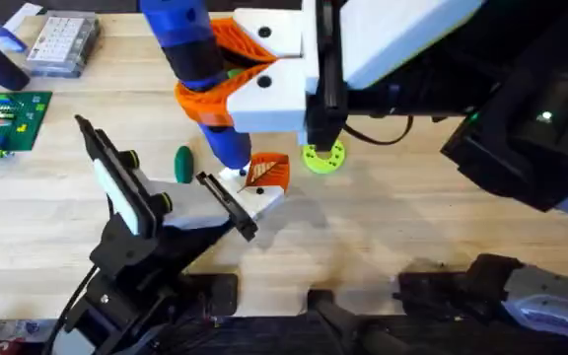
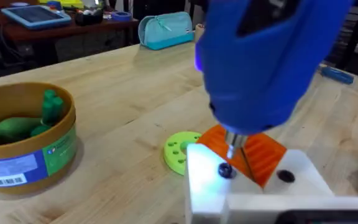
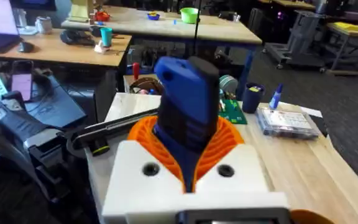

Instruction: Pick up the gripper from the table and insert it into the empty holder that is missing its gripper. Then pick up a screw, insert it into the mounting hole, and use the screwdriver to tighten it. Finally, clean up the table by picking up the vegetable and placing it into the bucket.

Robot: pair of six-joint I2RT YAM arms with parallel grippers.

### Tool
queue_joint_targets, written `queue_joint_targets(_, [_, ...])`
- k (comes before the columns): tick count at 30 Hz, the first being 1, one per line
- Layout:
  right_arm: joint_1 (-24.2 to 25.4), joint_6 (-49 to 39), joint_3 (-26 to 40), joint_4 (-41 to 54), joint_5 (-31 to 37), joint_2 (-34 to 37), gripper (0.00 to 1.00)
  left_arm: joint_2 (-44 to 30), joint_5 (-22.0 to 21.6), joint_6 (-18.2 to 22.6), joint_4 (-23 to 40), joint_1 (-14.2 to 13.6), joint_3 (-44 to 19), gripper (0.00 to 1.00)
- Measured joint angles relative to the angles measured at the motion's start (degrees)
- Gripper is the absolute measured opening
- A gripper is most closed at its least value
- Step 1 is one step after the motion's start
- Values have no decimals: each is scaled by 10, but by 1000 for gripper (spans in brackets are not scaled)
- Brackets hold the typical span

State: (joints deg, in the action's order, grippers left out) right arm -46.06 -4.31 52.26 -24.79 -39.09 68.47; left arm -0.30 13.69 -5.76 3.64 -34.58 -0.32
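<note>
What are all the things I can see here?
screwdriver: 1, blue, tip down over the holder
gripper: 1, orange, in the holder
holder: 1, white, mid-table
screw: 1, dark, under the driver tip
disc: 1, lime green, beside the holder
vegetable: 1, dark green, on the table
bucket: 1, tan, holding green toys
circuit board: 1, green, far left
screw box: 1, clear, far left corner

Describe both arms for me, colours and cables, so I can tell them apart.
The left arm is black, with slim links and small yellow-green knobs at the joints, and it ends in white. The right arm is bulky white casing over black, with a thin black cable.
</note>
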Motion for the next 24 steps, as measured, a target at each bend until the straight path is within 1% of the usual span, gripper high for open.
queue_joint_targets(24, [0, 0, -1, 4, 0, 13, 38, 0, 0, 0, 0, 0, 0, 13])
